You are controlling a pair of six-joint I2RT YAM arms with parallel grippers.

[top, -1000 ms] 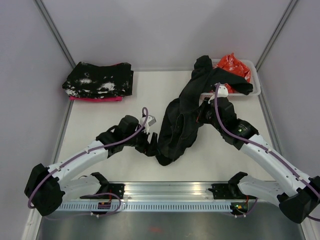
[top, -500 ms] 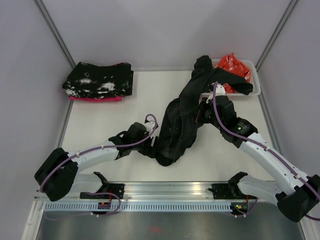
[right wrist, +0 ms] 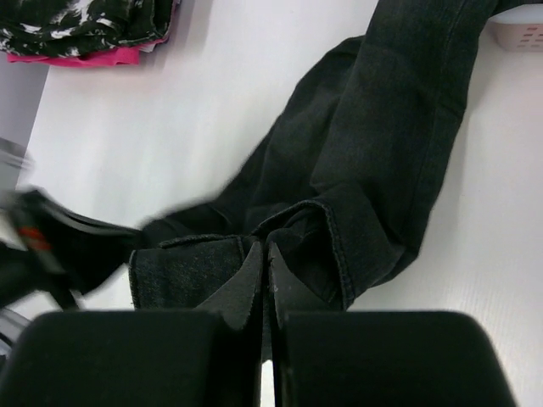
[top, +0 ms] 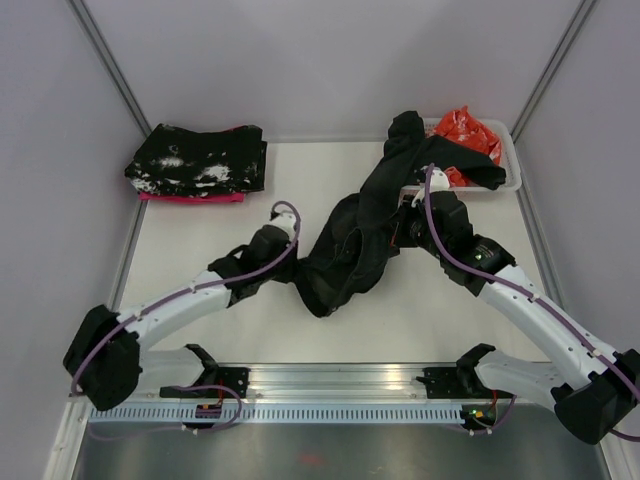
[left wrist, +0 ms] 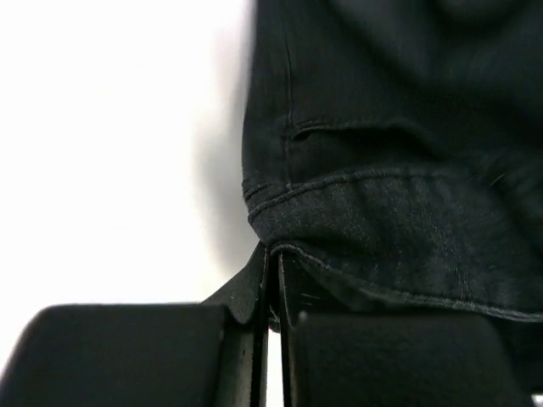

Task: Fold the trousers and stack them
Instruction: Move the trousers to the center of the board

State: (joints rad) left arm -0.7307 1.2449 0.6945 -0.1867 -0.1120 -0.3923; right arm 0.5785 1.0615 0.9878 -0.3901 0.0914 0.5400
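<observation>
The black trousers (top: 350, 250) hang in a crumpled bunch over the table's middle, one leg trailing back over the tray. My left gripper (top: 298, 278) is at the bunch's lower left edge. In the left wrist view it (left wrist: 273, 264) is shut on a stitched hem of the trousers (left wrist: 390, 170). My right gripper (top: 402, 232) is at the bunch's upper right. In the right wrist view it (right wrist: 265, 254) is shut on a seamed fold of the trousers (right wrist: 382, 153), which is held above the table.
A folded stack of black white-speckled cloth on pink cloth (top: 200, 162) lies at the back left, also seen as the stack (right wrist: 85, 25) in the right wrist view. A white tray (top: 512, 182) at the back right holds orange-red cloth (top: 468, 130).
My left gripper has shut on the trousers' lower edge and drawn toward the back and to the left, pulling the bottom of the bunch with it. The right arm has barely moved.
</observation>
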